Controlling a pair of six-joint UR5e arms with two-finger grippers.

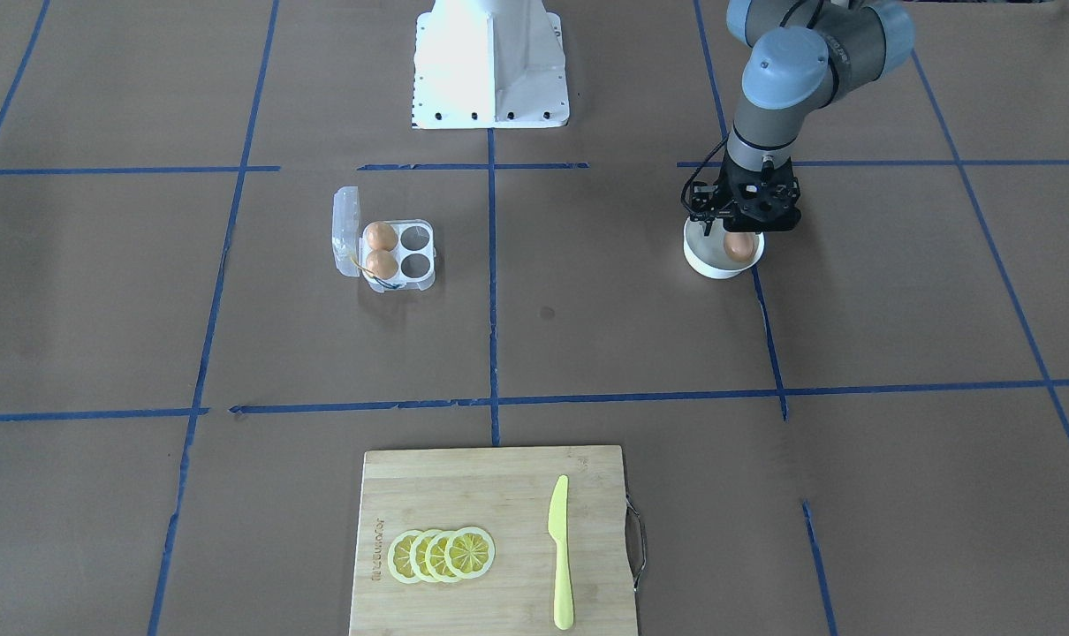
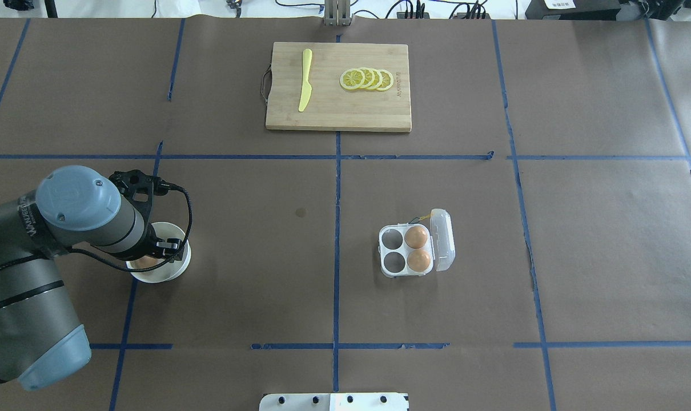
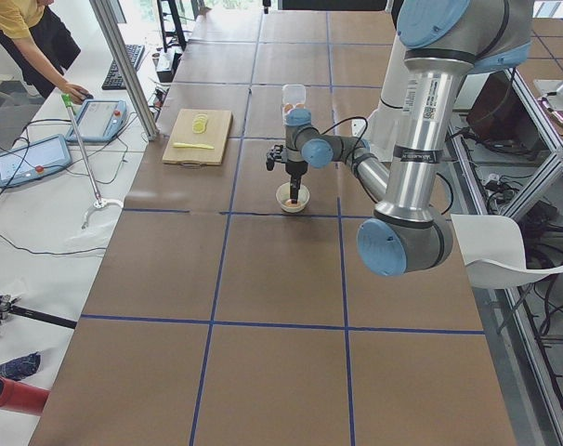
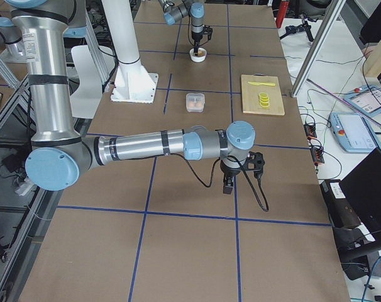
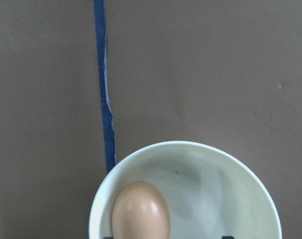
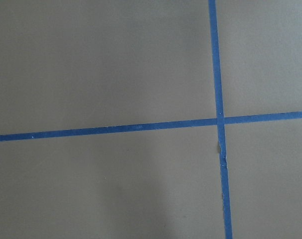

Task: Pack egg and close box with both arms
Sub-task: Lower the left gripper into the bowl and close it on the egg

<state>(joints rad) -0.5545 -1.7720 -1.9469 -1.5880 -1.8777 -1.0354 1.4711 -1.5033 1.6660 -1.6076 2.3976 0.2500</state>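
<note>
Overhead exterior, box 2 eggs, bowl 1, left fingers apart, right fingers unclear

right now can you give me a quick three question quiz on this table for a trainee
1. True or false: the lid of the box is shut.
2. How many eggs sit in the box's cells? A) one B) two C) four
3. Fill the gap: the left gripper hangs over the white bowl, which holds one ____.
Key: 1 false, the lid stands open. 2 B. 3 egg.
</note>
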